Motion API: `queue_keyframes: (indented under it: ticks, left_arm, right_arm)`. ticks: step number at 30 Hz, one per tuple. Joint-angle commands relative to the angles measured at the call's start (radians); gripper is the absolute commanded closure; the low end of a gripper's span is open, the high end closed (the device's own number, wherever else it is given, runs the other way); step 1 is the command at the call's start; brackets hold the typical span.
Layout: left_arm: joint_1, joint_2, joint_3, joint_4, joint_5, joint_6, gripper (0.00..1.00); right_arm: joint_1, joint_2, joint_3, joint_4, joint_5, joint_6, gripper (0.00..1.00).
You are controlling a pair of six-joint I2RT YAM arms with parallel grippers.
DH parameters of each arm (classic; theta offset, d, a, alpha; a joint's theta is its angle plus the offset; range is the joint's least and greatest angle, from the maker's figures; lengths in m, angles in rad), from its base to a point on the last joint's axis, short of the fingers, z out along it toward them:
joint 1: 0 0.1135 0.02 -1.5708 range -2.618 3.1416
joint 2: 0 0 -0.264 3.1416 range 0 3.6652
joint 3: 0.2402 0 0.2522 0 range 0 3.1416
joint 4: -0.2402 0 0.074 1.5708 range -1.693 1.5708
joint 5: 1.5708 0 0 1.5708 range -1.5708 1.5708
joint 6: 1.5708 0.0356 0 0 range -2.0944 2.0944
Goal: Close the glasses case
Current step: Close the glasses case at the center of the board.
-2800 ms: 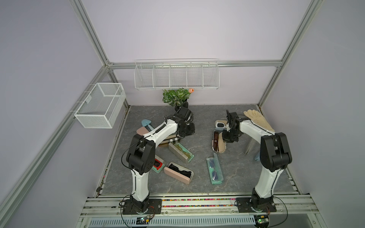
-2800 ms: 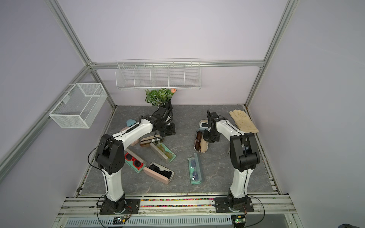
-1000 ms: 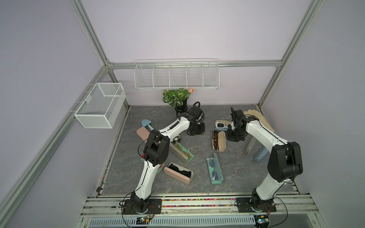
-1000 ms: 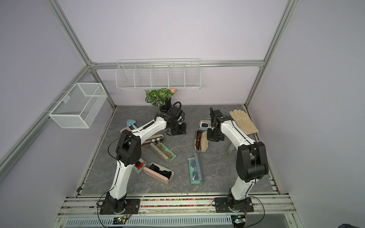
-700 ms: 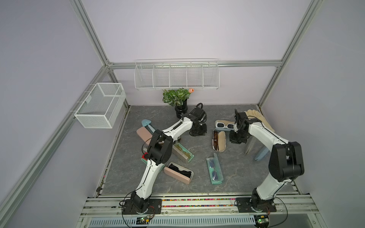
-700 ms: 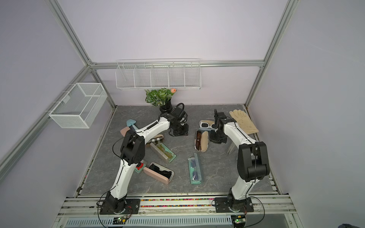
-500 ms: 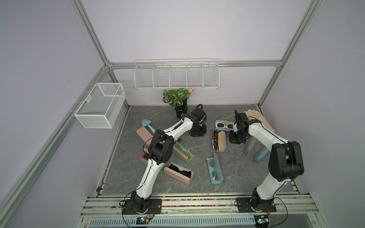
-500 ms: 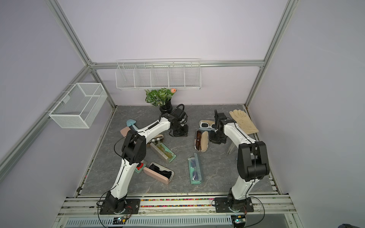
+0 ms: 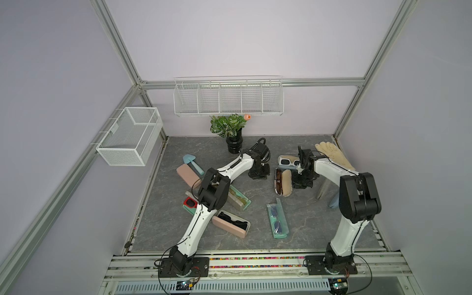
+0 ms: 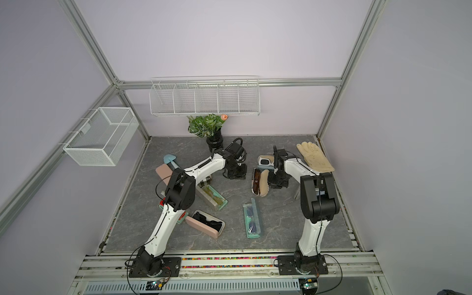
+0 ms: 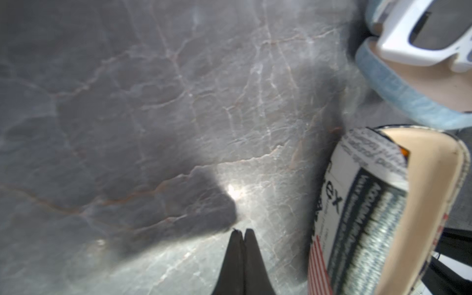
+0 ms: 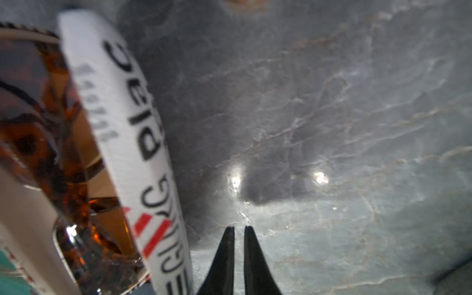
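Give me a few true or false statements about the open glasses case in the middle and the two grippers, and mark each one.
1. The newsprint glasses case lies open with brown sunglasses inside. True.
2. The left gripper is clamped on the case's lid. False: its fingers are shut on nothing and stand beside the case.
3. The left gripper and the right gripper stand on opposite sides of the case. True.
4. The white sunglasses hang in the wire basket on the wall. False: they rest in a light blue case on the table, just behind the newsprint case.
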Motion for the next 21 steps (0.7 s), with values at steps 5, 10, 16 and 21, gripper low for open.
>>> queue_keyframes:
  ticks: [5, 10, 16, 21]
  left_arm:
    - [-0.023, 0.028, 0.051, -0.007, 0.029, -0.014, 1.0]
    - [-0.042, 0.043, 0.07, -0.006, 0.039, -0.019, 1.0]
    - [-0.058, 0.058, 0.1, -0.013, 0.045, -0.022, 1.0]
    - [-0.063, 0.049, 0.101, -0.013, 0.046, -0.022, 1.0]
  right_arm:
    - [0.04, 0.04, 0.042, 0.009, -0.023, 0.014, 0.87]
    - [0.056, 0.061, 0.072, -0.003, -0.026, 0.008, 0.86]
    - [0.077, 0.086, 0.119, -0.018, -0.028, 0.007, 0.85]
    - [0.101, 0.109, 0.157, -0.031, -0.03, 0.005, 0.85]
